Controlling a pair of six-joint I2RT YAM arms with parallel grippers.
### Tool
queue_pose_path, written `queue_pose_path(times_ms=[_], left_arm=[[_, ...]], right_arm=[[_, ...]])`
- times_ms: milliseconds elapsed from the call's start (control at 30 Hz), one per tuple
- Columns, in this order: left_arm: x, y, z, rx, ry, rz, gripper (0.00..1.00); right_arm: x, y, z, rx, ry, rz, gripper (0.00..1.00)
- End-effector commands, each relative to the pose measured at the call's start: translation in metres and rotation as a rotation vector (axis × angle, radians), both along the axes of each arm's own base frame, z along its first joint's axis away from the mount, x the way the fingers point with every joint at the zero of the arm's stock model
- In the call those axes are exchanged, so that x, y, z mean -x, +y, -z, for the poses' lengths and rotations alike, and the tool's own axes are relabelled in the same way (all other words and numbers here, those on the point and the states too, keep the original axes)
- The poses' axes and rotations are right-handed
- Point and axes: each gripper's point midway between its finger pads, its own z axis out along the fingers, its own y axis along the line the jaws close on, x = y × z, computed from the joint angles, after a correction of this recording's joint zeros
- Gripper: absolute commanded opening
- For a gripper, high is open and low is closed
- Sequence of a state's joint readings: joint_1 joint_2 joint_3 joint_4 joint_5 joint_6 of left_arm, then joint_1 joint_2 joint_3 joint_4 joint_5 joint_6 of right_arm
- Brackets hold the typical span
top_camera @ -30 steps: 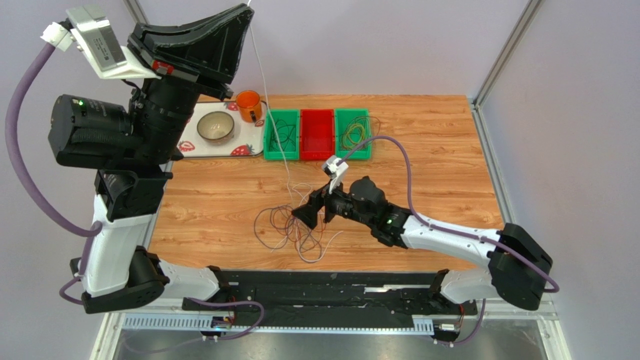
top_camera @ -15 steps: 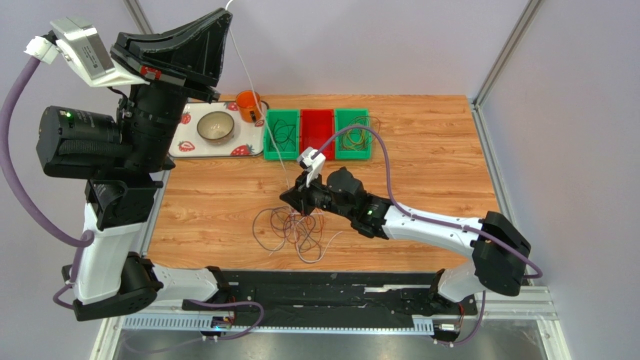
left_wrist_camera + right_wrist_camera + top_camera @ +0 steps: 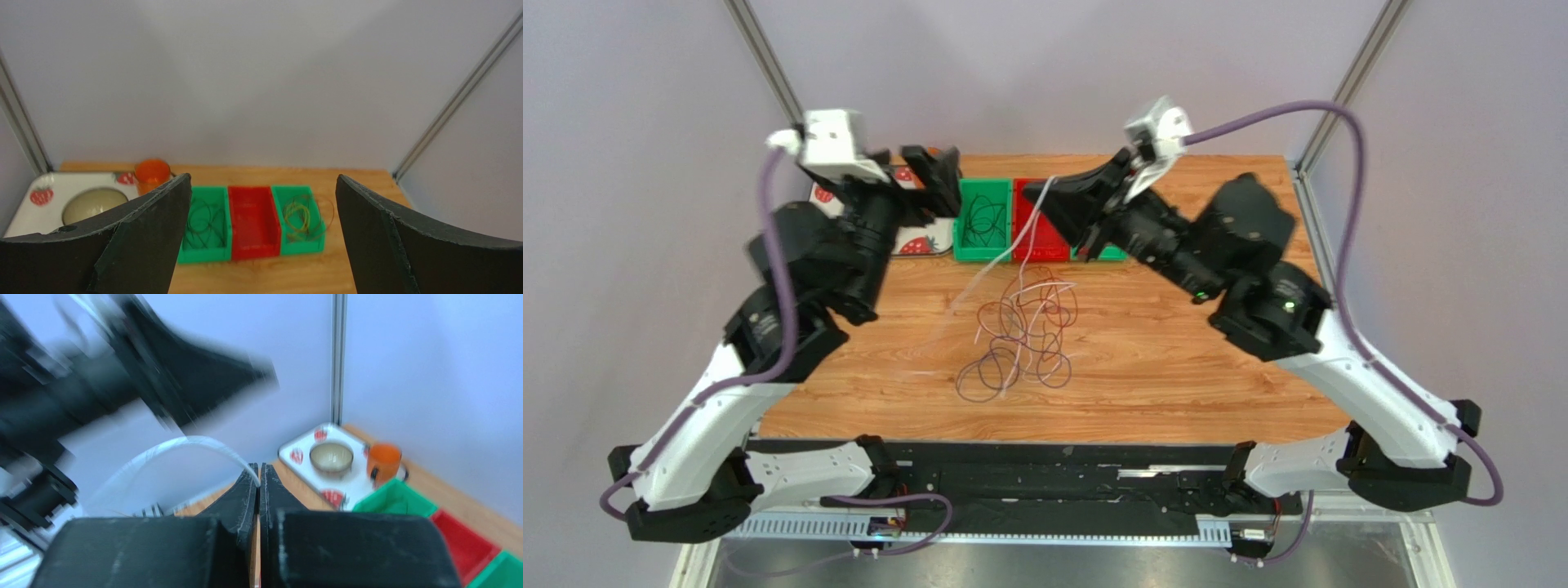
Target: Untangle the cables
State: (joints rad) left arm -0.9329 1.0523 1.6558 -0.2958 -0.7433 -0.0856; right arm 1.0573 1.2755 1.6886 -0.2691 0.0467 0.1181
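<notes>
The cables [image 3: 1020,337] lie in a loose tangle of white, red-brown and dark loops at the middle of the table. One white cable [image 3: 1011,249] rises from the tangle to my right gripper [image 3: 1059,196], which is shut on it partway along, high above the bins. In the right wrist view the white cable [image 3: 178,444] arcs left from the closed right gripper [image 3: 258,478]. My left gripper [image 3: 938,174] hovers near the back left, open and holding nothing. The left wrist view shows the left gripper [image 3: 261,184] spread wide, with only the bins between its fingers.
Three bins stand at the back: a green bin [image 3: 205,226] with dark wires, a red bin [image 3: 253,220], and a green bin [image 3: 301,217] with yellowish wires. A strawberry tray [image 3: 37,196] with a bowl [image 3: 92,205] and an orange cup [image 3: 151,173] sits back left.
The left gripper let go of the white cable and came down from high up. The right gripper closed on the white cable at the tangle and rose toward the back.
</notes>
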Motion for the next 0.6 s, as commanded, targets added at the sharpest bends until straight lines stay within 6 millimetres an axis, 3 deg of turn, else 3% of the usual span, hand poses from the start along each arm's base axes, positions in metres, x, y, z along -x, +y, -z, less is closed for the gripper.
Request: queue_pose_path(times_ms=[0,33,67,133,167,233,267,467,567], left_arm=[[-0.005,-0.025,0.125,-0.025,0.33,0.034,0.96],[-0.001,-0.03,0.144,0.014,0.386,0.056,0.96],[0.003,-0.042,0.179,-0.023,0.455,0.112,0.96],[0.011,-0.047,0.202,0.014,0.504,0.157,0.96],[0.016,-0.052,0.235,-0.012,0.561,0.179,0.96],[0.022,-0.058,0.249,0.045,0.576,0.222,0.96],[0.029,-0.066,0.271,0.023,0.614,0.275,0.96],[0.046,-0.075,0.309,-0.056,0.698,0.37,0.95],[0.053,-0.082,0.328,-0.071,0.732,0.42,0.91]], right_arm=[[0.004,-0.024,-0.028,0.022,-0.033,0.049,0.0],[0.002,-0.025,-0.031,0.015,-0.032,0.063,0.0],[0.001,-0.031,-0.04,-0.006,-0.035,0.082,0.0],[-0.004,-0.038,-0.048,-0.032,-0.031,0.128,0.0],[-0.004,-0.042,-0.055,-0.046,-0.042,0.136,0.0],[-0.004,-0.044,-0.061,-0.053,-0.056,0.145,0.0],[-0.005,-0.046,-0.063,-0.058,-0.063,0.153,0.0],[-0.025,-0.047,-0.044,0.015,-0.092,0.254,0.0],[-0.037,-0.052,-0.045,0.045,-0.128,0.325,0.0]])
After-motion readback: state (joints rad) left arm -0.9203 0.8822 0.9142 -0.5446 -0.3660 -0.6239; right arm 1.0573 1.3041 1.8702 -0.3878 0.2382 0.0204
